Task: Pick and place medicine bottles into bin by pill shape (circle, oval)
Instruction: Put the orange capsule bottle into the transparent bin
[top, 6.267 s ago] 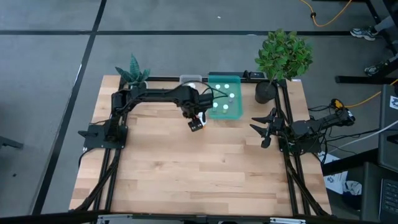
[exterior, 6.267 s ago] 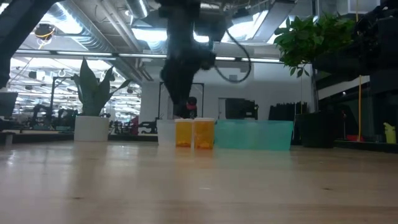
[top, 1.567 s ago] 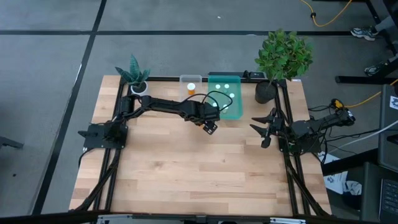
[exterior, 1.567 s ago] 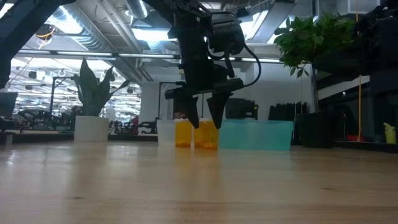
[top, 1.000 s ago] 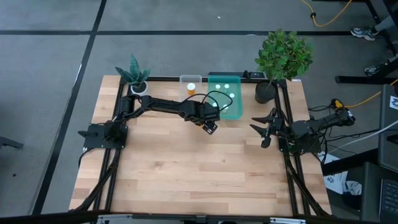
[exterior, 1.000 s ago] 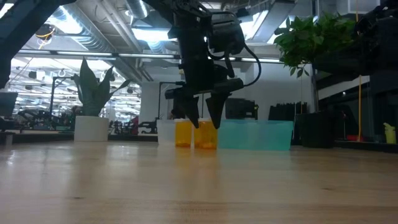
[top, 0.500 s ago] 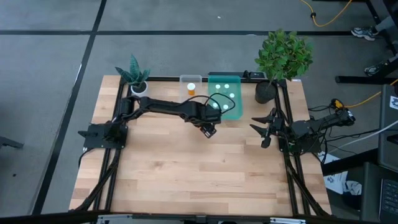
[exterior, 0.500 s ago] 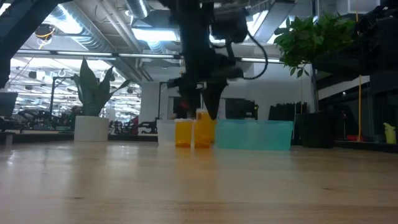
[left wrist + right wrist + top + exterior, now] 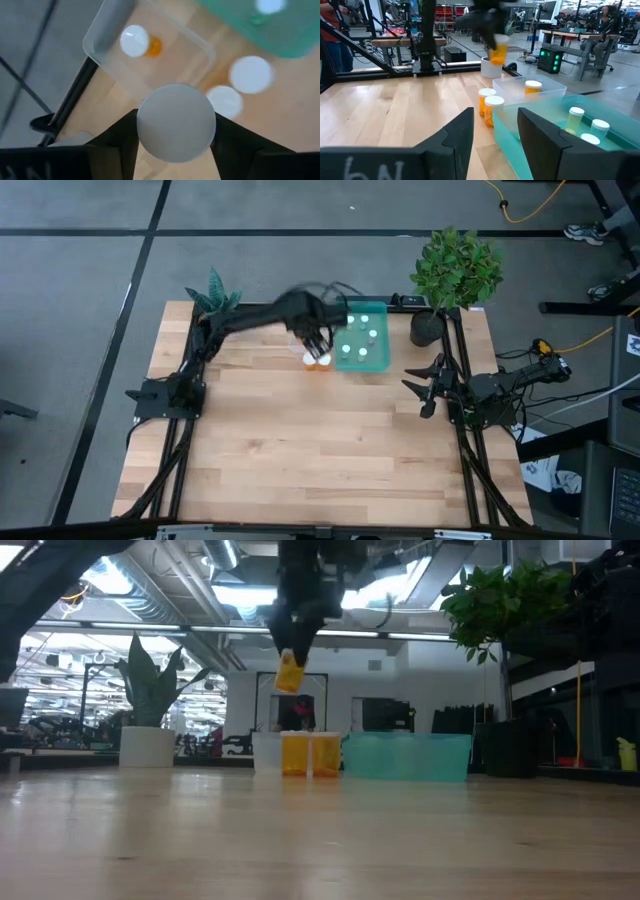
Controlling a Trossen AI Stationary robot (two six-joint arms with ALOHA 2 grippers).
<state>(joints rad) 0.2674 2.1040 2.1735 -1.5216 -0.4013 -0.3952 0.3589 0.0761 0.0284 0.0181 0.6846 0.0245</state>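
1. Right gripper [image 9: 428, 391] found parked at the right edge of the table [image 9: 300, 470], roughly midway along it, fingers parted and holding nothing.
2. Two orange bottles [image 9: 311, 755] noted standing upright side by side on the wood near the far edge, white caps up, just in front of the clear bin and at the left end of the teal bin; seen from the right wrist at [image 9: 490, 111].
3. Left gripper [image 9: 290, 665] observed raised well above the table surface, over the area of those two bottles and the clear bin.
4. Left gripper clamped on a held orange bottle [image 9: 289, 673], slightly tilted, clear of the table; its white cap [image 9: 176, 122] seated between the dark fingers [image 9: 115, 140].
5. Clear bin [image 9: 100, 42] located at the far edge, left of the teal bin, containing one orange bottle [image 9: 139, 42].
6. Teal bin [image 9: 361, 340] located at the far edge toward the right corner, containing several small pale bottles [image 9: 576, 119] with white caps.
7. Two potted plants recorded at the far edge: a small one [image 9: 213, 298] near the left corner, a larger one [image 9: 452, 272] at the right corner.
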